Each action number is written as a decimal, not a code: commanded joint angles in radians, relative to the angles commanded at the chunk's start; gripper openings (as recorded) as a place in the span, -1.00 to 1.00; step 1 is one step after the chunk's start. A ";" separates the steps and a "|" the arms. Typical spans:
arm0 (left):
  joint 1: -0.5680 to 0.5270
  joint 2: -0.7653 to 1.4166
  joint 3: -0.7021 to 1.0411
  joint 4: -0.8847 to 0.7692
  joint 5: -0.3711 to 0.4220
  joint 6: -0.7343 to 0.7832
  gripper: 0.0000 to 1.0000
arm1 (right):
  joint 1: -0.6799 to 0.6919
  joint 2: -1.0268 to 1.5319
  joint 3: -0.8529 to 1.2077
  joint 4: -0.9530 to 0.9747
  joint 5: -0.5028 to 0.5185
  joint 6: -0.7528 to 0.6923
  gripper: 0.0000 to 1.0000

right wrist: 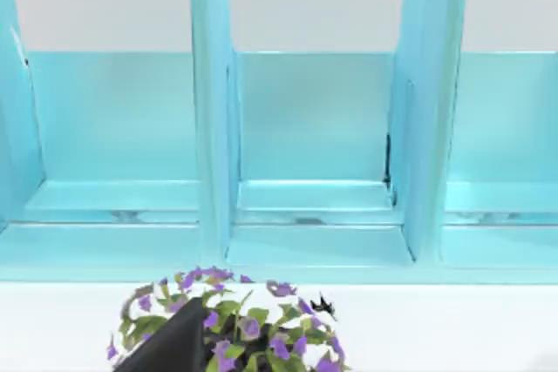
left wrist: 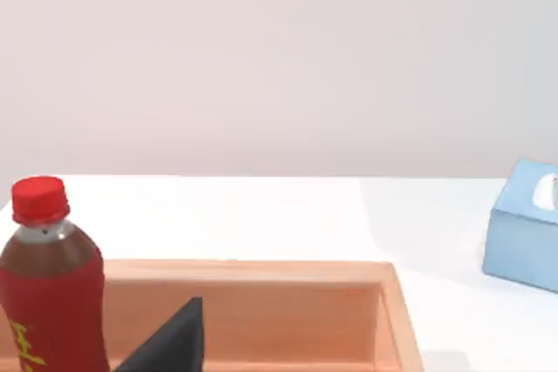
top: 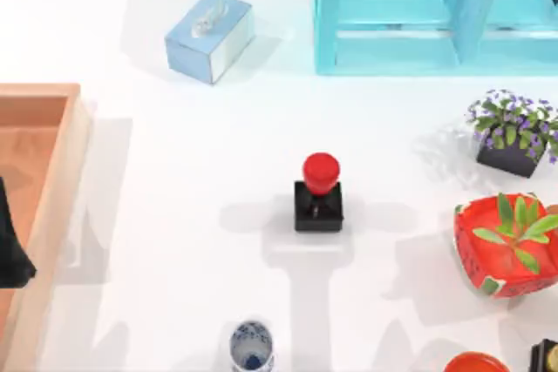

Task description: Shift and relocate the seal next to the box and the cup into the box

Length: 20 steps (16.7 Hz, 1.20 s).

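Left gripper [top: 10,254]: dark tip over the box [top: 52,180] at the bench's [top: 174,215] left edge; cannot tell if its fingers are parted or clenched. Seal [top: 319,193] stands upright mid-bench, well apart, toward the right arm's side. Cup [top: 251,346] upright, nearer the front edge, between box and seal. Cola bottle [left wrist: 48,289] stands in the box.
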 joint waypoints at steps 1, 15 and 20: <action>0.000 0.000 0.000 0.000 0.000 0.000 1.00 | 0.000 0.000 0.000 0.000 0.000 0.000 1.00; -0.236 0.757 0.751 -0.483 0.002 -0.224 1.00 | 0.000 0.000 0.000 0.000 0.000 0.000 1.00; -0.393 1.260 1.247 -0.806 0.003 -0.375 1.00 | 0.000 0.000 0.000 0.000 0.000 0.000 1.00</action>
